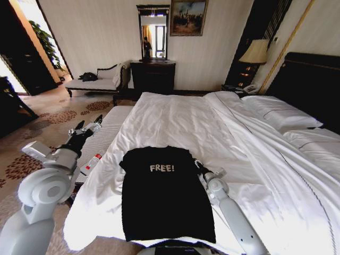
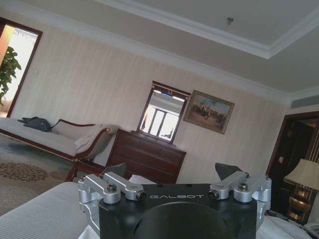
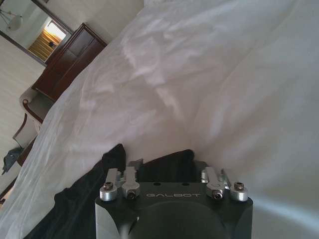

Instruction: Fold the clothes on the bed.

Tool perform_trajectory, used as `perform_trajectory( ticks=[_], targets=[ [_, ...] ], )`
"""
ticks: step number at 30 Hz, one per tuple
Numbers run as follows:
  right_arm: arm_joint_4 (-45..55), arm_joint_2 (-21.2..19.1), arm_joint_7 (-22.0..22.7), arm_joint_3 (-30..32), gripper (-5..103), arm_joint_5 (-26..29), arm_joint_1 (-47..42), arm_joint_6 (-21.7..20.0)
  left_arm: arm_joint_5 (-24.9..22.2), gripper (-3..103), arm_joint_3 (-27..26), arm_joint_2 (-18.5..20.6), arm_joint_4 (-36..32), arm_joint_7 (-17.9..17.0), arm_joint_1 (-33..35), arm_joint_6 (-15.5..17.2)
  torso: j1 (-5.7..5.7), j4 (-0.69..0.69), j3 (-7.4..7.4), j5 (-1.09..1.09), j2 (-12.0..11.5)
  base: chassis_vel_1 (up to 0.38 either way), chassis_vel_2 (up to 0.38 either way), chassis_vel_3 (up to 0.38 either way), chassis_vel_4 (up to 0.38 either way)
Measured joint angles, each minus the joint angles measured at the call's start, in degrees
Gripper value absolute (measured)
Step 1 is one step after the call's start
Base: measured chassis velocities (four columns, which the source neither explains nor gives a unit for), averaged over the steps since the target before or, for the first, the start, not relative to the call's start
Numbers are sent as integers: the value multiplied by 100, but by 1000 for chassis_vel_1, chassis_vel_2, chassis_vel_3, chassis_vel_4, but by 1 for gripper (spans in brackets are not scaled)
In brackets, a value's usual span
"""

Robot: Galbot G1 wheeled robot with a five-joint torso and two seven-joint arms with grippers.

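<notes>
The clothes, a black T-shirt point(image 1: 164, 196) with white "FREE!" lettering, lie flat on the near end of the bed point(image 1: 175, 122), the left sleeve sticking out so the T-shirt shape shows. My right gripper point(image 1: 201, 169) sits at the shirt's right shoulder edge. In the right wrist view this gripper point(image 3: 167, 164) is open, its fingers point(image 3: 130, 172) spread, with a raised bit of black fabric point(image 3: 167, 158) between them. My left gripper point(image 1: 89, 126) is raised beside the bed, away from the shirt. In the left wrist view it point(image 2: 171, 172) is open and holds nothing.
A striped cushioned bench point(image 1: 103, 138) stands along the bed's left side with a small red-and-white item point(image 1: 91, 162) by it. Pillows point(image 1: 281, 114) lie at the far right. A chaise point(image 1: 98, 82), a dark dresser point(image 1: 153, 77) and a lamp point(image 1: 255, 53) line the back wall.
</notes>
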Motion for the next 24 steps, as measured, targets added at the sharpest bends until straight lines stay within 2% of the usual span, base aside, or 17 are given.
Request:
perform_trajectory(
  ticks=[1, 2, 6, 7, 8, 9, 11, 12, 14, 15, 24],
  targets=[
    [13, -16, 0, 6, 50, -2, -2, 2, 1, 100, 0, 4, 0, 0, 7, 1, 0, 0, 0, 0, 0, 0, 0, 0, 0],
    [27, -27, 0, 16, 44, -7, -3, 9, 10, 100, 0, 5, -1, 0, 27, 1, 0, 0, 0, 0, 0, 0, 0, 0, 0],
    [71, -44, -10, 24, 44, -29, -7, 51, 35, 100, -4, 1, -25, -1, 82, 1, 0, 0, 0, 0, 0, 0, 0, 0, 0],
    [92, -55, -21, 24, 27, -45, -11, 76, 48, 100, -12, -3, -44, -2, 103, 1, 0, 0, 0, 0, 0, 0, 0, 0, 0],
    [107, -67, -30, 24, 27, -63, -16, 87, 56, 100, -21, -8, -60, -8, 122, 1, 0, 1, 0, 0, 1, 0, 0, 0, 0],
    [118, -83, -38, 24, 17, -77, -22, 98, 60, 100, -29, -15, -78, -17, 138, 1, 0, 0, 0, 0, 0, 0, 0, 0, 0],
    [130, -102, -43, 24, 17, -88, -26, 106, 67, 100, -39, -23, -99, -30, 160, 1, 0, 0, 0, 0, 0, 0, 0, 0, 0],
    [138, -115, -45, 24, 7, -92, -27, 114, 78, 100, -44, -29, -113, -36, 177, 2, 0, 0, 0, 0, 0, 0, 0, 0, 0],
    [173, -150, -48, 59, 7, -101, -19, 136, 112, 100, -61, -49, -149, -51, 227, 3, 0, 0, 0, 1, 1, 0, 0, 0, 0],
    [195, -161, -49, 89, 1, -102, -6, 145, 125, 100, -67, -57, -161, -55, 245, 4, 0, 0, 0, 1, 0, 0, 0, 0, 0],
    [220, -380, -45, 282, 1, -62, 88, 176, 179, 100, -86, -127, -208, -102, 324, 10, 0, 0, 0, 0, 0, 0, 0, 0, 0]
  ],
)
